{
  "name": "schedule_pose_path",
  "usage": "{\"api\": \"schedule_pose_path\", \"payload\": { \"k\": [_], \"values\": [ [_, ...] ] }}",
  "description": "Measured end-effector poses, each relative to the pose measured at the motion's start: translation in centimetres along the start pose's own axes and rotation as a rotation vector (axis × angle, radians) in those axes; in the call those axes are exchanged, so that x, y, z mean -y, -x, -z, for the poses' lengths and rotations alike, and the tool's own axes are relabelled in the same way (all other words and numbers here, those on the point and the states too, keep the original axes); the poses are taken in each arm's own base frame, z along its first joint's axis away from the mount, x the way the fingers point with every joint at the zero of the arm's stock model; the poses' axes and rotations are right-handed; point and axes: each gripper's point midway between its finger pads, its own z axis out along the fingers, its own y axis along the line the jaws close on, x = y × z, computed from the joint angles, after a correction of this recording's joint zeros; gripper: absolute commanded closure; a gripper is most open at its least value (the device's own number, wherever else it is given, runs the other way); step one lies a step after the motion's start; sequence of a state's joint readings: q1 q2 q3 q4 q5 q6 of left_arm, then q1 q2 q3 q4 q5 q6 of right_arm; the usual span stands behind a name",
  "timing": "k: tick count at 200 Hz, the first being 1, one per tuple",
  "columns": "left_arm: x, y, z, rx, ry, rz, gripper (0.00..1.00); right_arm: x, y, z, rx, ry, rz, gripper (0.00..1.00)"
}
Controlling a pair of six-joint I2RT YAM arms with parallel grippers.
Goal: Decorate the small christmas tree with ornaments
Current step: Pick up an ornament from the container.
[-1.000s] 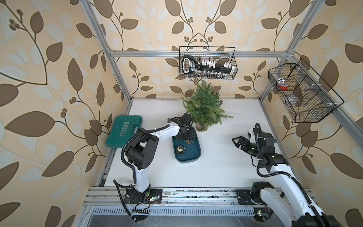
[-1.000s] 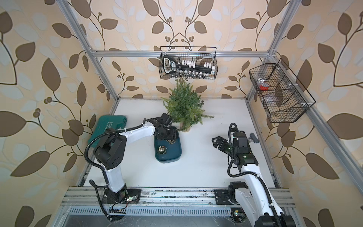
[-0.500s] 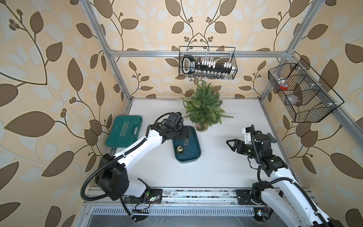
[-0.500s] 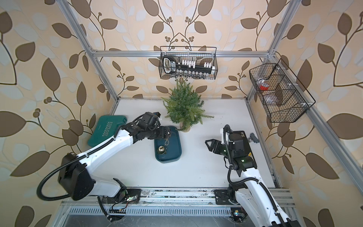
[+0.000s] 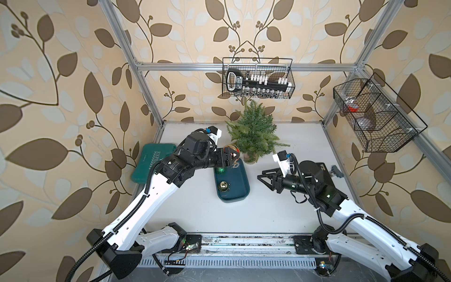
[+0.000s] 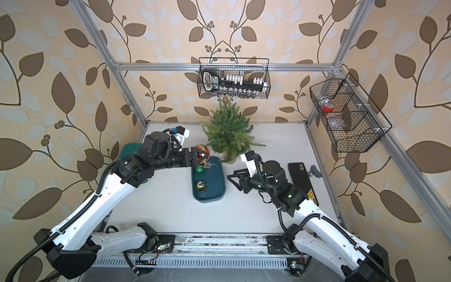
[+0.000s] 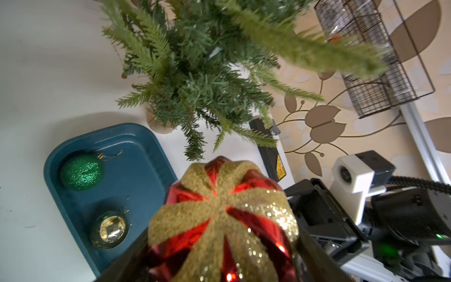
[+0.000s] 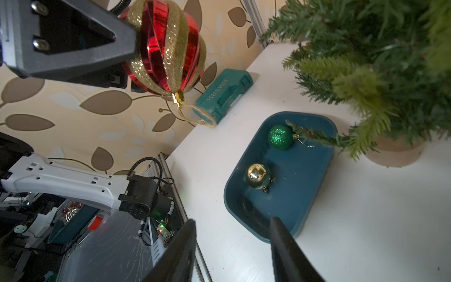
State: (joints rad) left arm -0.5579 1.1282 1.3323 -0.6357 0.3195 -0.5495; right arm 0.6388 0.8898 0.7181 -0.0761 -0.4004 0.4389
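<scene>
The small christmas tree (image 5: 253, 134) (image 6: 229, 131) stands at the back of the table on a pale wrapped base. My left gripper (image 5: 230, 156) (image 6: 201, 156) is shut on the large red ornament with gold glitter stripes (image 7: 222, 219) (image 8: 168, 48). It holds it in the air above the tray's far end, just left of the tree's lower branches. The ornament's string loop hangs down. A glittery green ornament (image 5: 220, 169) (image 8: 280, 136) and a small gold ornament (image 5: 223, 186) (image 8: 257, 175) lie in the teal tray (image 5: 238, 195). My right gripper (image 5: 262, 177) (image 8: 233, 222) is open and empty, right of the tray.
A green tool case (image 5: 151, 161) lies at the table's left edge. A black flat device (image 6: 301, 175) and a small grey part (image 6: 314, 171) lie at the right. Wire baskets hang on the back wall (image 5: 258, 78) and the right wall (image 5: 375, 114).
My left arm has risen from the tray with the red ornament and carried it up beside the tree. My right gripper has moved left toward the tray and its jaws have narrowed.
</scene>
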Motion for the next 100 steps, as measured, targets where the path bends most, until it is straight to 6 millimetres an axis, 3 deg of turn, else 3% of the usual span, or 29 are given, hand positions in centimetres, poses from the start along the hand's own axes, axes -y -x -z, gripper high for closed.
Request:
{"api": "schedule_pose_path", "payload": {
  "k": [36, 86, 100],
  "values": [
    [3.1, 2.3, 1.0, 0.028, -0.078, -0.023, 0.33, -2.5, 3.4, 0.0, 0.068, 0.065, 0.119, 0.57],
    [4.4, 3.2, 1.3, 0.026, -0.109, -0.027, 0.33, -4.3, 6.6, -0.9, 0.123, 0.12, 0.214, 0.63],
    [4.6, 3.4, 1.4, 0.029, -0.114, -0.029, 0.33, -4.5, 6.9, -1.4, 0.124, 0.131, 0.227, 0.7]
  ]
}}
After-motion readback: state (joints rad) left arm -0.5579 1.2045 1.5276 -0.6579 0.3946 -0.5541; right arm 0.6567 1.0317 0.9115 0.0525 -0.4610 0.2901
